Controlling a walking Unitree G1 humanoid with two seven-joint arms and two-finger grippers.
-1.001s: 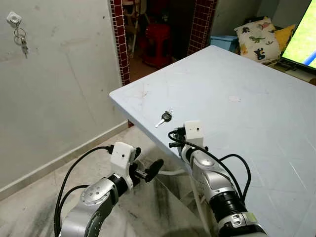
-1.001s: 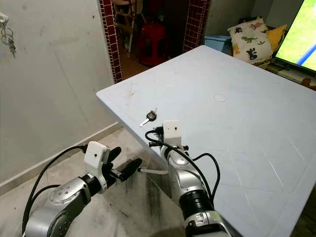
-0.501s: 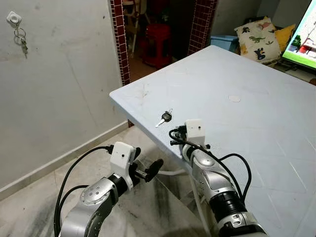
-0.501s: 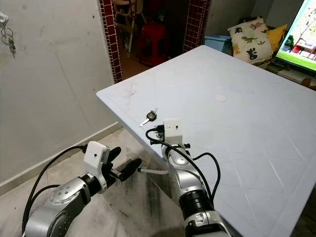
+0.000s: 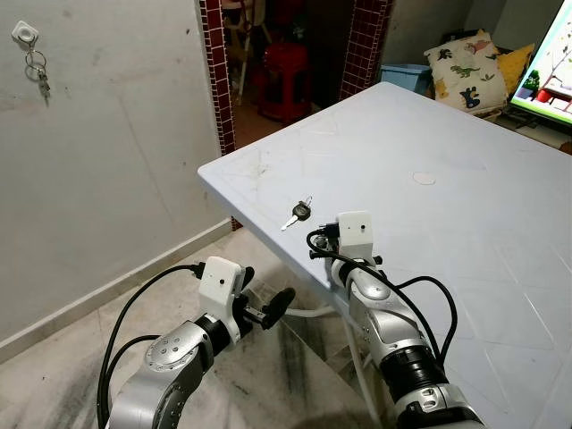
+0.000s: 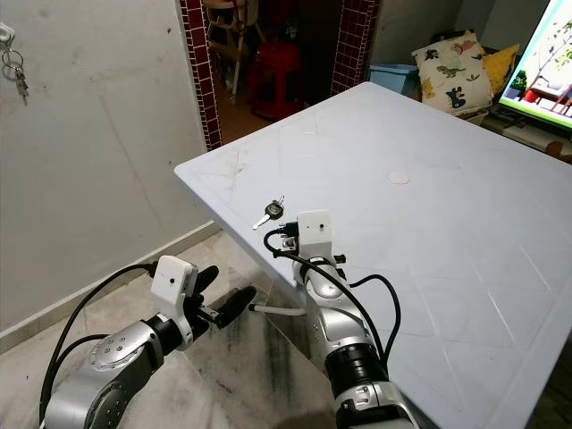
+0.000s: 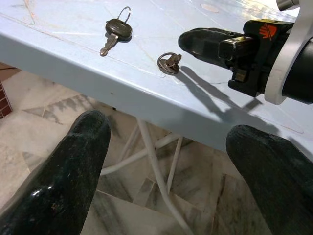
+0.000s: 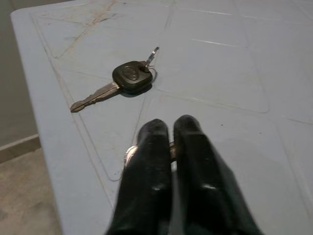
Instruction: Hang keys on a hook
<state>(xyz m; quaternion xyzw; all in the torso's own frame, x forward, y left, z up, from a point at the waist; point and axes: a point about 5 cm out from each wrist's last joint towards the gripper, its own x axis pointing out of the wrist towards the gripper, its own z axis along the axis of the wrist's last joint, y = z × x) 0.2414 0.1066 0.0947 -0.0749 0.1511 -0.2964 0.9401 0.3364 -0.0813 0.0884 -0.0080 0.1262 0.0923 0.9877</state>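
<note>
A black-headed key (image 5: 299, 213) lies near the corner of the pale blue table (image 5: 447, 214); the key (image 8: 124, 81) is a short way ahead of my right gripper. A small metal key ring (image 7: 169, 62) rests on the tabletop just beyond the right gripper's (image 8: 168, 128) shut fingertips (image 7: 195, 40) and partly under them. My left gripper (image 7: 171, 166) hangs open beside the table edge, over the floor, with nothing between its fingers (image 5: 279, 302). A white hook (image 5: 25, 34) on the left wall carries a ring of keys (image 5: 39, 79).
The grey wall stands to the left with a skirting board along the marble floor. White table legs (image 7: 156, 166) run under the tabletop. A brick-framed doorway with a red stool (image 5: 286, 76) opens behind; a patterned pillow (image 5: 465, 58) and a lit screen (image 5: 547, 76) are at back right.
My right gripper has risen slightly. The left arm has stayed put.
</note>
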